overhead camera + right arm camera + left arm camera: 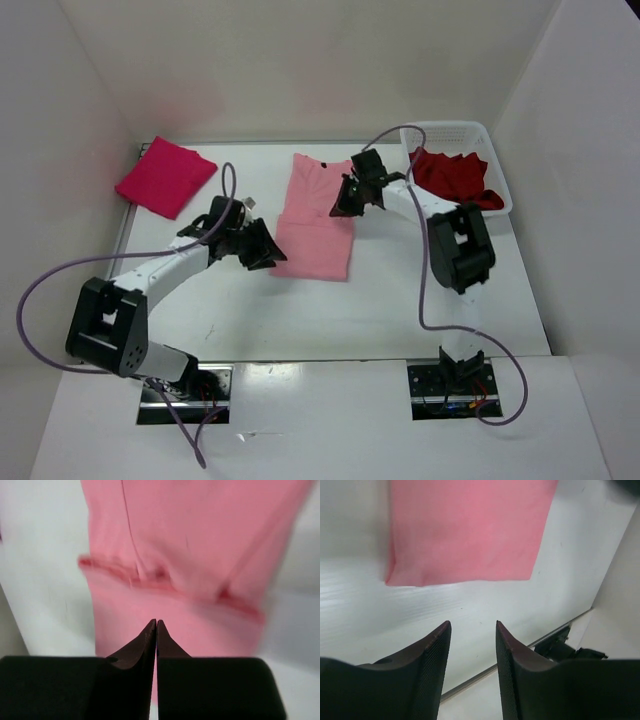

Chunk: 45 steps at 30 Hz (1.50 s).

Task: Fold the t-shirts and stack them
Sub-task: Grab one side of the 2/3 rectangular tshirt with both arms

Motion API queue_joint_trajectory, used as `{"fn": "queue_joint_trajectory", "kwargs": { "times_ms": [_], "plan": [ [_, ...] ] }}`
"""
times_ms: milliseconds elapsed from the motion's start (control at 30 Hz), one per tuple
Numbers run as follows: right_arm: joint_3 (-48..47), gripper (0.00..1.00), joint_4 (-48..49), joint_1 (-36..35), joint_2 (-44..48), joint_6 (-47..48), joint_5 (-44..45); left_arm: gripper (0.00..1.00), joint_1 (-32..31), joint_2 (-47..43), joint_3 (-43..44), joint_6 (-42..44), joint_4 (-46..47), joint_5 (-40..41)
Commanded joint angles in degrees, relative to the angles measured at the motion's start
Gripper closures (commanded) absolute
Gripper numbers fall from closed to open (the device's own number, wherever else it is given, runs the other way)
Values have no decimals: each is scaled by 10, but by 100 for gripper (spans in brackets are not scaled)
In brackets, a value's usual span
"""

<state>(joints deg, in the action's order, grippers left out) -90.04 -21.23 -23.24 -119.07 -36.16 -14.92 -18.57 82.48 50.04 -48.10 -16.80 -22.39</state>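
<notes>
Cloth at mid-table: the pink shirt [315, 220] lies part-folded, an arm at either side.
Left gripper [472, 625] hangs spread just off its left edge. Right gripper [156, 621] is pressed together over the fold, nothing visibly pinched. It looks soft, light and limp, so I'd pinch hems or corners. Crimson shirt [165, 177] lies folded far left, and the dark red shirt [450, 175] sits in the basket [455, 126].

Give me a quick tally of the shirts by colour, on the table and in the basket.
Crimson-pink shirt: 1, folded, far left
Pale pink shirt: 1, table centre
Dark red shirt: 1, in the white basket
Total: 3
</notes>
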Motion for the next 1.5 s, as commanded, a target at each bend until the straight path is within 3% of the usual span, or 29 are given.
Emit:
{"fn": "queue_joint_trajectory", "kwargs": {
  "times_ms": [0,133,200,267,333,500,667,833,867,1100,1133,1233,1467],
  "plan": [
    [141,95,55,-10,147,-26,-42,51,41,-23,-5,5,-18,5],
    [291,88,74,-22,267,-43,-54,51,75,32,-25,25,3,-10],
    [351,78,74,-22,291,-49,-54,51,75,58,-25,31,13,-10],
    [396,76,88,-22,314,-49,-45,51,75,80,-16,36,20,-17],
    [418,76,88,-22,314,-54,-45,51,75,111,-8,42,26,-22],
    [426,57,94,-22,279,-54,-45,51,75,146,-1,47,37,-22],
    [432,54,116,-32,260,-49,-65,51,75,168,-1,47,48,-22],
    [427,53,128,-32,232,-49,-71,63,75,180,-6,47,54,-22],
    [427,53,128,-32,220,-54,-71,69,75,180,-6,47,54,-22],
    [421,83,156,-32,197,-65,-64,94,75,180,-6,42,59,-22],
    [421,92,156,-32,197,-65,-64,100,75,180,-6,42,59,-22],
    [421,100,150,-37,211,-65,-64,100,75,161,-6,42,47,-17],
    [512,100,55,-81,371,-94,-49,100,75,47,-74,70,-29,-43]
  ]
}}
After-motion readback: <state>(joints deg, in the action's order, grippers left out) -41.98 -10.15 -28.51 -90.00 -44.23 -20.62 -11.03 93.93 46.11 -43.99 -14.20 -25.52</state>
